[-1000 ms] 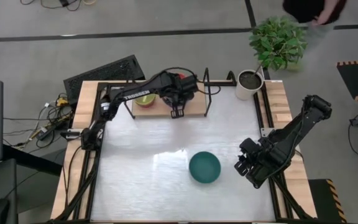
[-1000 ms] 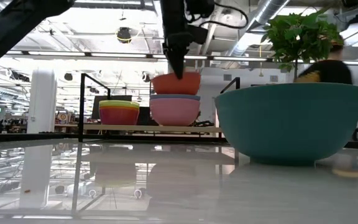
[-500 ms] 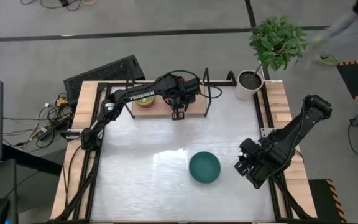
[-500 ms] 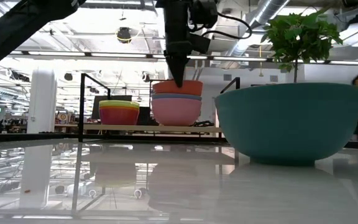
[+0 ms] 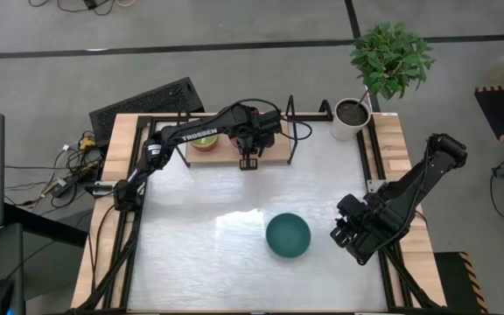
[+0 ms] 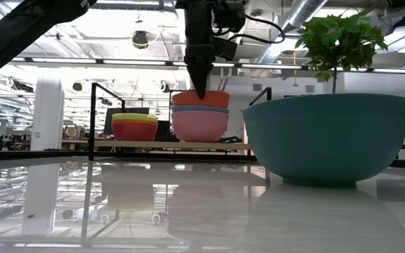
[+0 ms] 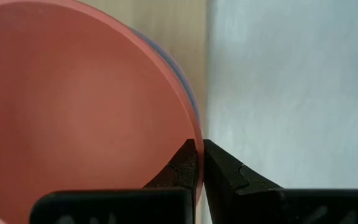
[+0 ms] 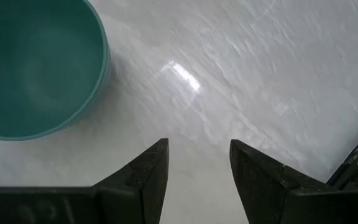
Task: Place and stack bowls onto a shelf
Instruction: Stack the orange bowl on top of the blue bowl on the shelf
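Here, the left gripper (image 6: 201,90) is seen lowered over the shelf (image 6: 160,145), its fingers (image 7: 188,167) pinched nearly together on the rim of the large red bowl (image 7: 73,106). That bowl is nested on top of a blue bowl (image 6: 200,109), which in turn sits in a pink bowl (image 6: 200,126), the three forming one stack on the wooden board. Beside this stack, on the same board, a second stack of small bowls (image 6: 135,126) is shown, with a lime-green rim at the top, a yellow band under it and a red bowl at the bottom. In the high view the left arm hides most of the large stack, and only the lime-green bowl (image 5: 204,141) is plainly visible on the shelf.

The teal bowl (image 5: 288,235) is left upright on the white tabletop (image 5: 199,254), well apart from the shelf. The right gripper (image 5: 343,234) is held just beside it, near the table's right edge, with its fingers (image 8: 146,171) spread apart and nothing between them.

A white plant pot (image 5: 351,118) is placed at the far right corner of the table.
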